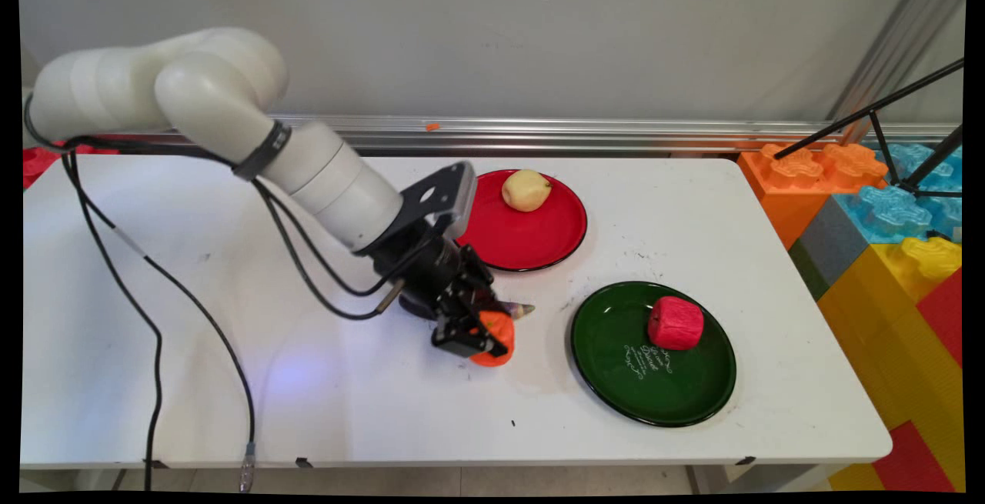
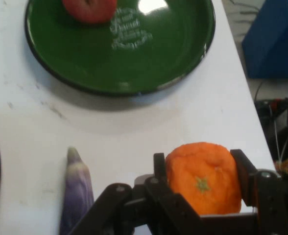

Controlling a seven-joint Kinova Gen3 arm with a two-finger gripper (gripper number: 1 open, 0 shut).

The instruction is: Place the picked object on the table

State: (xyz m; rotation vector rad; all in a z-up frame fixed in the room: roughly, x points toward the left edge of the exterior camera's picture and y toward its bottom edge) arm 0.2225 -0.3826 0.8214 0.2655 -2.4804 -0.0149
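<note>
fingers (image 2: 201,183) clamping orange (image 2: 204,177), green plate (image 2: 183,68) near

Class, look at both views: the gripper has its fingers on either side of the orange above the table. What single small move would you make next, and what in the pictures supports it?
Probably a short straight lowering. The gripper looks shut on the orange, which is held above the table. An eggplant lies close beside it, so sliding sideways risks a knock.

The white table (image 1: 231,396) carries a red plate (image 1: 539,246) near its far edge and a green plate (image 1: 616,365) toward its near right corner. A purple eggplant lies mid-table, and an orange fruit (image 1: 496,335) is held above the table.
</note>
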